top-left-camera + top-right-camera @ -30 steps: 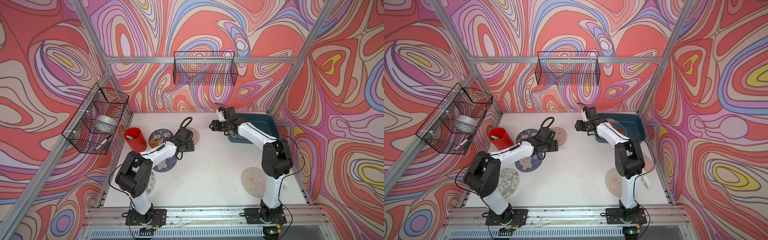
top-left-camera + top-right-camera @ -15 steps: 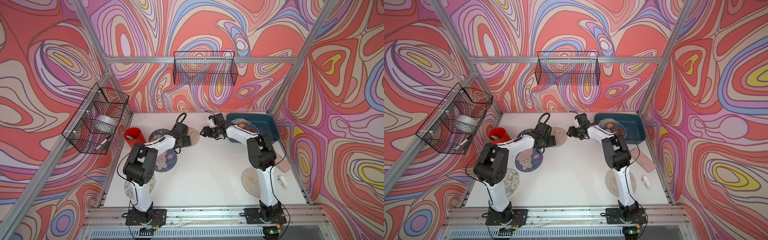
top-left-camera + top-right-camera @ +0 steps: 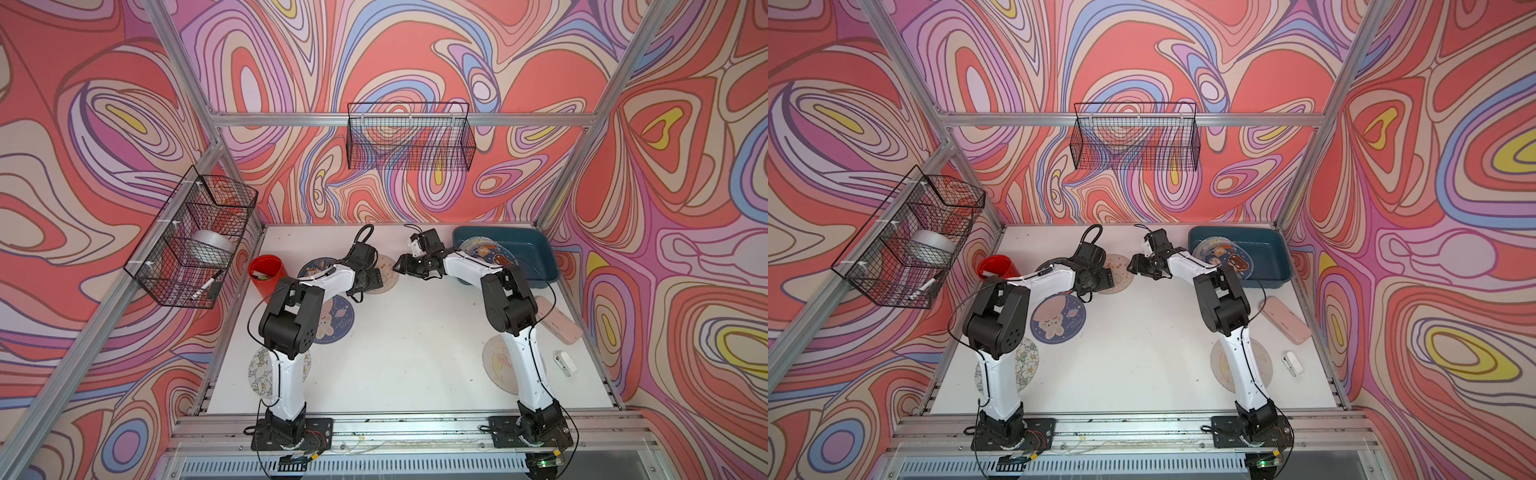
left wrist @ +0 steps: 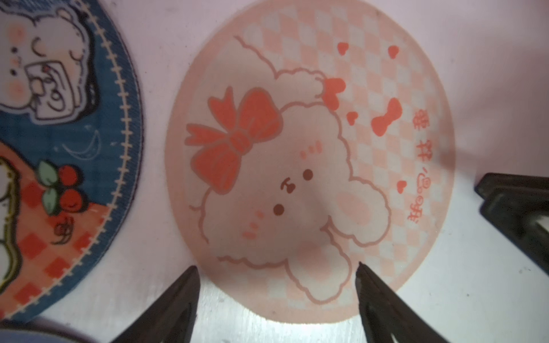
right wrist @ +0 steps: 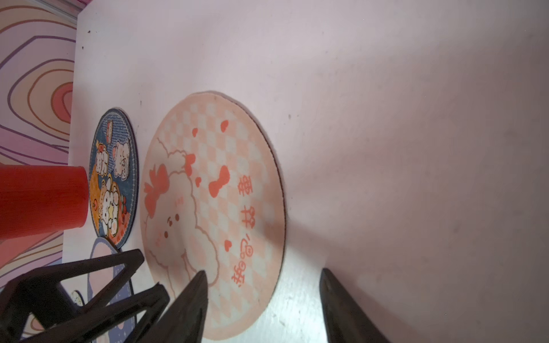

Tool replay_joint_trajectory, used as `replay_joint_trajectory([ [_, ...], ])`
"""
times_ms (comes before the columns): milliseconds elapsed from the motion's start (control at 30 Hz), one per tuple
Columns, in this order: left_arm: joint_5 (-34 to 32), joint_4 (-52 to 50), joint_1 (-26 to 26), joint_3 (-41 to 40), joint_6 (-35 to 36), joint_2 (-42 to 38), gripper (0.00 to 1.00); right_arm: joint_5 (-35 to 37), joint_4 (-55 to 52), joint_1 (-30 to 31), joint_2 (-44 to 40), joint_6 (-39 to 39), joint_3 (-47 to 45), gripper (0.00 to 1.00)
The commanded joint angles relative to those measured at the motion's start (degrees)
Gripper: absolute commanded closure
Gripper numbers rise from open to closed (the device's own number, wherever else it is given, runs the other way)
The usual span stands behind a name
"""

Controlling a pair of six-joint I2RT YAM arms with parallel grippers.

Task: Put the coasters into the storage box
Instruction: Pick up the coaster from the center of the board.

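At the pink poodle coaster (image 4: 309, 166), its red script (image 4: 421, 130) illegible, left hand (image 4: 276, 268) and right hand (image 5: 263, 271) hover spread, empty.

Left tool (image 4: 276, 265) and right tool (image 5: 263, 270) hover low and close together, both with jaws parted.

We find the pink coaster (image 4: 309, 166) flanked by the left gripper (image 4: 276, 265) and the right gripper (image 5: 263, 270). A blue coaster (image 5: 114, 175) lies just beside it, with the red cup (image 5: 41, 202) beyond. The table (image 3: 415, 345) toward the arm bases lies open.
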Motion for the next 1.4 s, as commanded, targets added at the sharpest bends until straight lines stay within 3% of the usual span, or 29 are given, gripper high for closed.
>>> replay_joint_trajectory([
  [0, -0.5, -1.8, 0.4, 1.3, -1.6, 1.7, 0.17, -0.7, -0.8, 1.1, 2.5, 0.4, 1.9, 0.39],
  [500, 2.9, 1.9, 0.5, -1.4, -3.7, 3.0, 0.19, -4.1, -0.9, 4.1, 6.7, 2.4, 5.6, 0.45],
  [567, 3.2, 2.2, 0.5, -1.9, -3.8, 2.9, 0.19, -4.2, -0.8, 4.3, 6.9, 2.6, 5.8, 0.51],
  [767, 3.4, 2.2, 0.4, -2.8, -3.9, 2.3, 0.2, -2.8, -0.6, 4.3, 5.8, 2.8, 4.9, 1.0],
  [1067, 4.6, 6.4, 0.4, -7.3, -2.4, -1.5, 0.2, 5.1, -3.2, 4.4, -3.0, -2.8, 1.8, 1.0],
  [1367, 4.8, 8.7, -0.5, -12.9, -0.6, -8.8, 0.21, 17.4, -5.5, 3.6, -15.6, -7.9, -2.8, 1.0],
])
